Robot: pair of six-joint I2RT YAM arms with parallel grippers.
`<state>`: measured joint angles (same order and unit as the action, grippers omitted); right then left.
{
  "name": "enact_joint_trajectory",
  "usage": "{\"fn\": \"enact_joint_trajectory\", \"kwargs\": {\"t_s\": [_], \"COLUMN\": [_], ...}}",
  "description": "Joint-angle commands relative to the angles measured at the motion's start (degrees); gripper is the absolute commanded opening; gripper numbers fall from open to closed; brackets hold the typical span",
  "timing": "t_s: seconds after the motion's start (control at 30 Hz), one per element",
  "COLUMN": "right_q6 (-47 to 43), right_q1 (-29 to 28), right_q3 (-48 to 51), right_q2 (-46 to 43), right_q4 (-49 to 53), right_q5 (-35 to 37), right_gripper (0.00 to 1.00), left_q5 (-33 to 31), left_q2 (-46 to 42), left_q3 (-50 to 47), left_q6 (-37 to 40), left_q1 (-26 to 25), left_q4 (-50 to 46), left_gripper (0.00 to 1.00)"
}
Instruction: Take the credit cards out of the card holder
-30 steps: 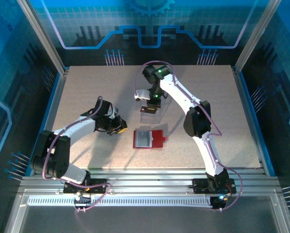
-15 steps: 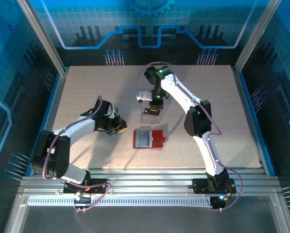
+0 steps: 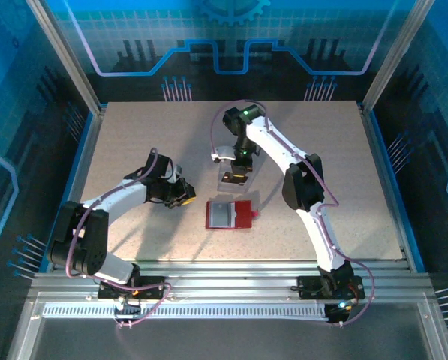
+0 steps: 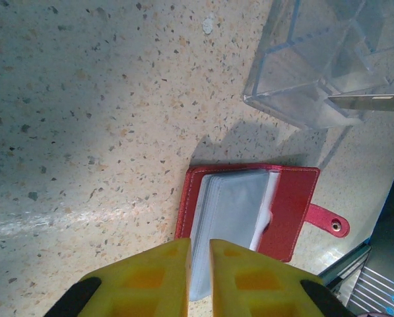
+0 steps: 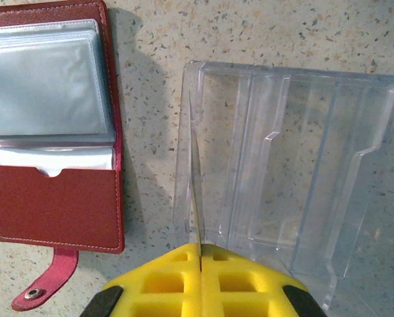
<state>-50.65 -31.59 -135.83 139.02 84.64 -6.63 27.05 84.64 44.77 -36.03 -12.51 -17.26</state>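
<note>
A credit card [image 5: 198,191] is pinched over the clear box [image 5: 295,165] by the right gripper [image 5: 201,249]; the left gripper [image 4: 198,246] is slightly parted.

Open red card holder [image 3: 229,214]; card [image 4: 375,102] edge-on.

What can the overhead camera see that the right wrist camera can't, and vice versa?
Overhead adds: the left arm and right arm, the whole speckled table, and the left gripper near the red folding card holder. Right wrist adds close detail: the holder's clear plastic sleeves, the metal snap on its tab, and a thin card edge-on in the shut right gripper. Both share: the card holder lying open and the clear plastic box beside it.
</note>
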Motion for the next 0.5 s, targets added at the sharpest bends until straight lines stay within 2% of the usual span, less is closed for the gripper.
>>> {"fn": "enact_joint_trajectory", "kwargs": {"t_s": [0.0, 0.2, 0.33, 0.47], "right_q6": [-0.41, 1.22, 1.89, 2.29], "right_q1": [-0.48, 0.72, 1.45, 1.45], "right_q3": [-0.99, -1.19, 1.46, 0.89], "right_q2": [1.93, -0.14, -3.64, -3.12], "right_q4": [2.29, 1.83, -0.30, 0.38], "right_q5": [-0.55, -4.05, -4.10, -4.20], "right_gripper": [0.00, 0.00, 0.00, 0.00], "left_q5": [1.68, 2.06, 2.27, 2.31], "left_q2": [-0.29, 0.21, 0.85, 1.01], "left_q3": [-0.59, -0.33, 0.73, 1.32], "left_q6": [0.91, 0.79, 1.13, 1.06], "left_q1": [0.65, 0.74, 0.76, 0.74], "left_q4": [-0.39, -0.13, -0.57, -0.51], "left_gripper": [0.15, 0.15, 0.15, 0.15]}}
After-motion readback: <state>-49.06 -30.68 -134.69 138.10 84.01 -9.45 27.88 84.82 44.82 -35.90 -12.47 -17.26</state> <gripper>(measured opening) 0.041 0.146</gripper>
